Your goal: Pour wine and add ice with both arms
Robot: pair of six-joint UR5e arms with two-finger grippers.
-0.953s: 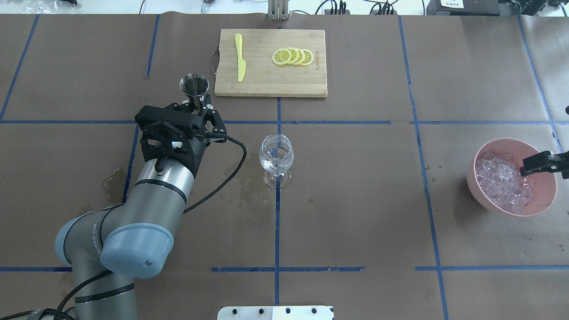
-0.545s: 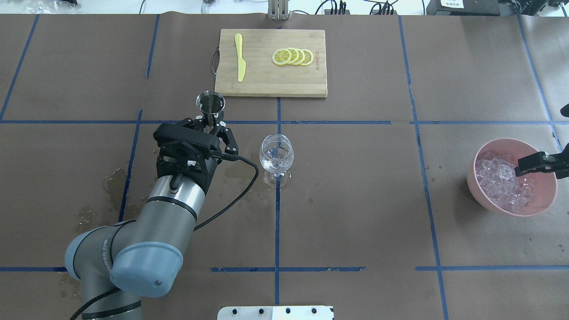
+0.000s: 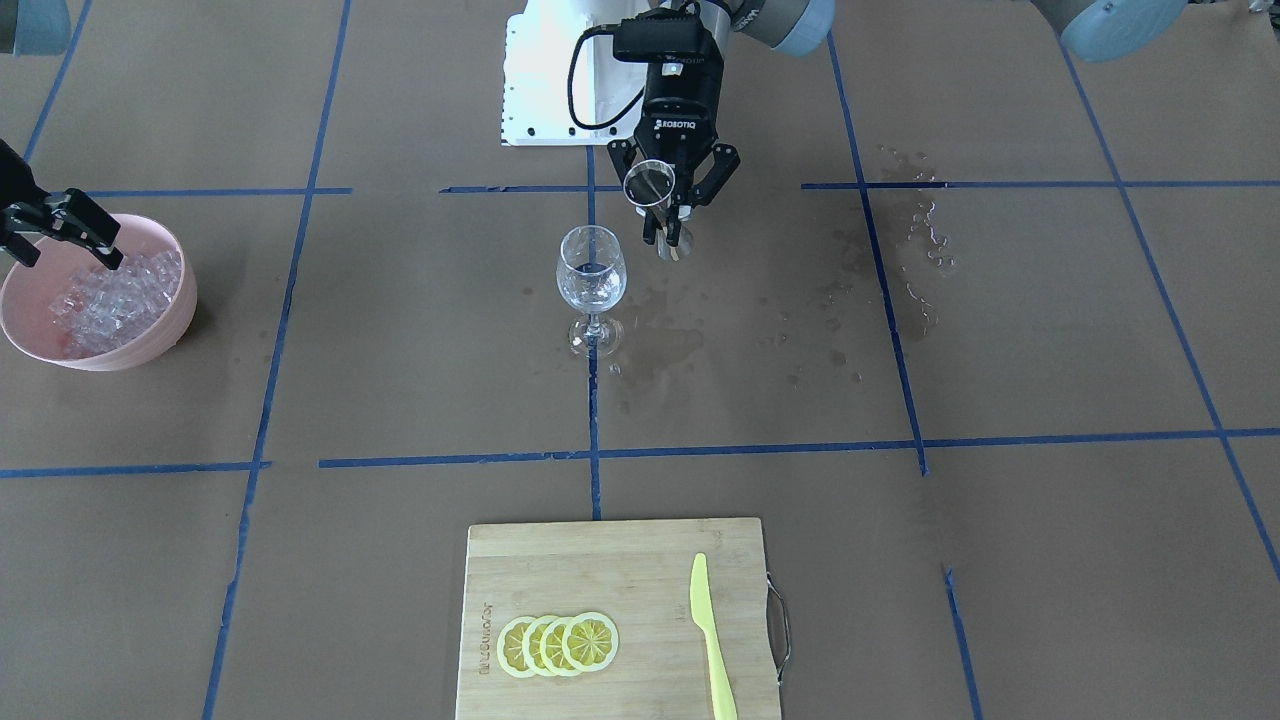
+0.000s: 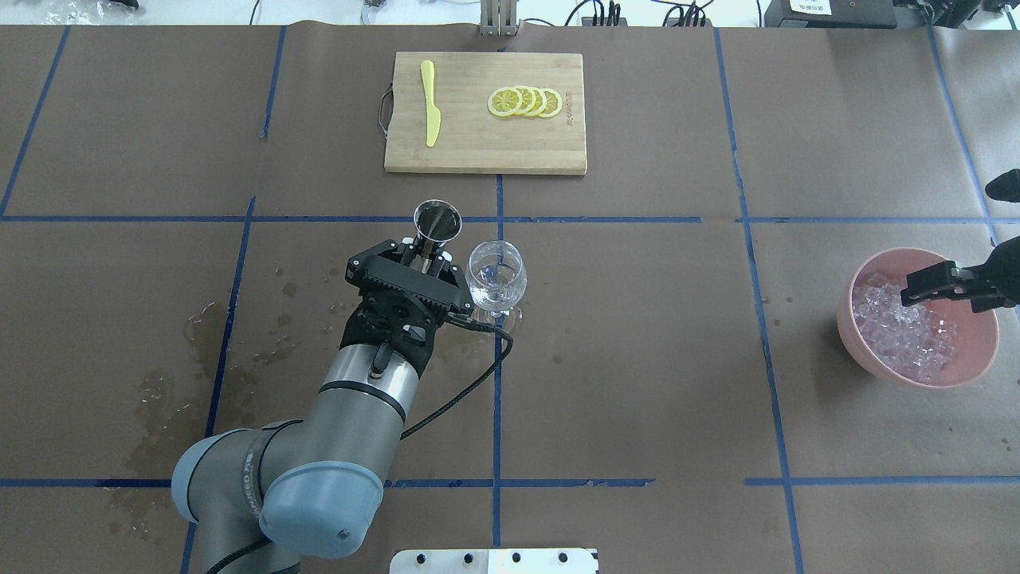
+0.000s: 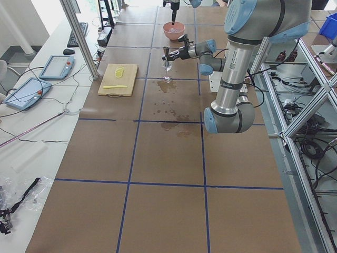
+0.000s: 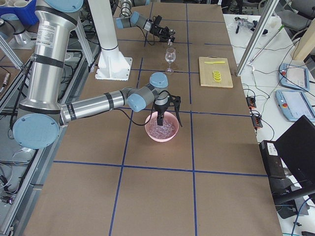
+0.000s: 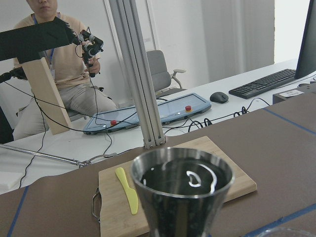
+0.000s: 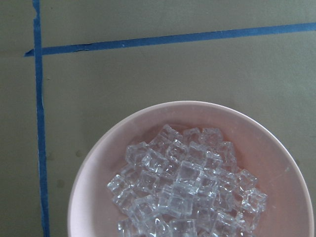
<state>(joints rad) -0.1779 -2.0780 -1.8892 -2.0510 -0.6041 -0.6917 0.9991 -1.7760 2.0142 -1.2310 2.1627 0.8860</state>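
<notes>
My left gripper (image 4: pixel 430 253) is shut on the stem of a steel jigger (image 4: pixel 437 222) and holds it upright just left of the wine glass (image 4: pixel 496 275), its rim well above the glass rim. The left wrist view shows clear wine (image 7: pixel 180 180) inside the jigger (image 7: pixel 181 207). The glass stands on the centre line and looks partly full. My right gripper (image 3: pixel 62 248) is open and hangs over the pink bowl (image 4: pixel 968 365), fingers pointing down just above the heap of ice (image 4: pixel 896 335). The right wrist view shows the ice (image 8: pixel 182 192) straight below.
A bamboo cutting board (image 4: pixel 478 155) at the table's far side holds lemon slices (image 4: pixel 526 102) and a yellow knife (image 4: pixel 431 104). Wet spill patches (image 4: pixel 199 335) lie on the brown paper to the left of the glass. The white base plate (image 4: pixel 494 560) sits at the near edge.
My left arm has carried the jigger rightward and nearer, from beside the board's corner to right beside the glass. My right gripper has shifted slightly left over the bowl.
</notes>
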